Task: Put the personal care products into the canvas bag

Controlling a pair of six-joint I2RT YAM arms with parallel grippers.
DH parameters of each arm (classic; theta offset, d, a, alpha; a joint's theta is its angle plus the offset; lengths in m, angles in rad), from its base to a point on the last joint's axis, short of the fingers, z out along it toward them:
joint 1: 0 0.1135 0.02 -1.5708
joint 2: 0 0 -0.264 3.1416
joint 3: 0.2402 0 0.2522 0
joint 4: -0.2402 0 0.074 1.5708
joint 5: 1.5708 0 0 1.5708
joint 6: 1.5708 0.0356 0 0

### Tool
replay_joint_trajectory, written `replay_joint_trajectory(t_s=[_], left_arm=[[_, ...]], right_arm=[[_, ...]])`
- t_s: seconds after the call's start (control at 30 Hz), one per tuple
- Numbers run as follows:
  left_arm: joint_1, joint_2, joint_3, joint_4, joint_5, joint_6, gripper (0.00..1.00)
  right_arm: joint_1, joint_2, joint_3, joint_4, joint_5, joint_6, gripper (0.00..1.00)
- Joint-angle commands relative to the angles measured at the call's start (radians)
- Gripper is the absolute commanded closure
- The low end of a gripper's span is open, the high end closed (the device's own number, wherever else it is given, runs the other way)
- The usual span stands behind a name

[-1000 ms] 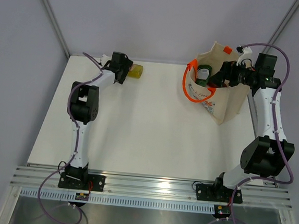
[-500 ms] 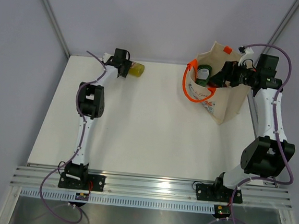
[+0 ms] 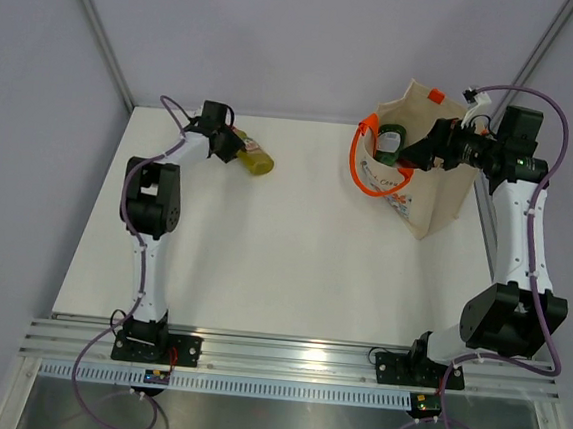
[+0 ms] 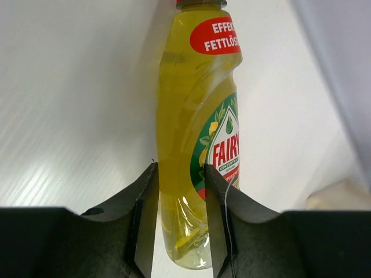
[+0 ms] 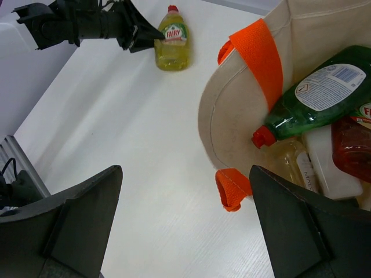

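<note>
A yellow squeeze bottle [image 4: 191, 116] with a red and green label lies on the white table at the back left [image 3: 254, 158]. My left gripper [image 4: 179, 226] is shut on its lower body, one finger on each side [image 3: 230, 147]. The beige canvas bag [image 3: 430, 202] with orange handles [image 5: 258, 52] stands at the back right. Inside it I see a green bottle [image 5: 324, 98], a red one [image 5: 353, 145], a flat white one [image 5: 327, 168] and a clear amber one [image 5: 290, 159]. My right gripper [image 5: 185, 171] hangs open over the bag's mouth [image 3: 412, 155], holding nothing.
The white table [image 3: 262, 263] ends at a grey wall just behind the bottle and the bag. An aluminium rail [image 3: 294, 361] carrying both arm bases runs along the near edge. An orange tab [image 5: 232, 188] sticks out from the bag's rim.
My left gripper has gone from open to shut on the yellow bottle, and the bottle has swung round and shifted a little nearer. The right arm has barely moved.
</note>
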Motion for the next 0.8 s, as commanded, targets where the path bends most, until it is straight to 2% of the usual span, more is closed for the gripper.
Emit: replay_joint_trajectory(t_s=[0.0, 0.03, 0.13, 0.23, 0.4, 0.5, 0.6, 0.7, 0.73, 0.77], left_arm=[[-0.032, -0.123, -0.222, -0.199, 0.032, 0.258, 0.64], [-0.038, -0.158, -0.309, -0.199, 0.029, 0.275, 0.64], [-0.07, -0.285, -0.434, -0.213, 0.009, 0.364, 0.62], [-0.124, -0.353, -0.479, -0.294, -0.061, 0.462, 0.59], [-0.219, -0.356, -0.488, -0.368, -0.166, 0.577, 0.5], [-0.239, -0.356, -0.525, -0.348, -0.12, 0.559, 0.43], [-0.237, -0.445, -0.638, -0.233, -0.045, 0.491, 0.33], [-0.233, -0.583, -0.767, -0.083, 0.049, 0.422, 0.06], [-0.231, -0.645, -0.798, -0.002, 0.076, 0.392, 0.01], [-0.226, -0.672, -0.824, 0.04, 0.139, 0.375, 0.01]], right_arm=[[-0.004, -0.042, -0.019, 0.01, -0.064, 0.027, 0.01], [-0.004, -0.045, -0.02, 0.011, -0.08, 0.036, 0.01], [-0.002, -0.056, -0.033, 0.004, -0.12, 0.035, 0.01], [0.008, -0.065, -0.045, -0.034, -0.143, -0.006, 0.0], [0.085, -0.068, -0.086, -0.11, -0.122, -0.079, 0.01], [0.143, -0.071, -0.118, -0.125, -0.082, -0.1, 0.01], [0.201, -0.079, -0.141, -0.147, -0.055, -0.131, 0.0], [0.231, -0.085, -0.164, -0.171, -0.042, -0.166, 0.0], [0.238, -0.085, -0.171, -0.183, -0.033, -0.183, 0.0], [0.248, -0.085, -0.174, -0.202, -0.024, -0.212, 0.01]])
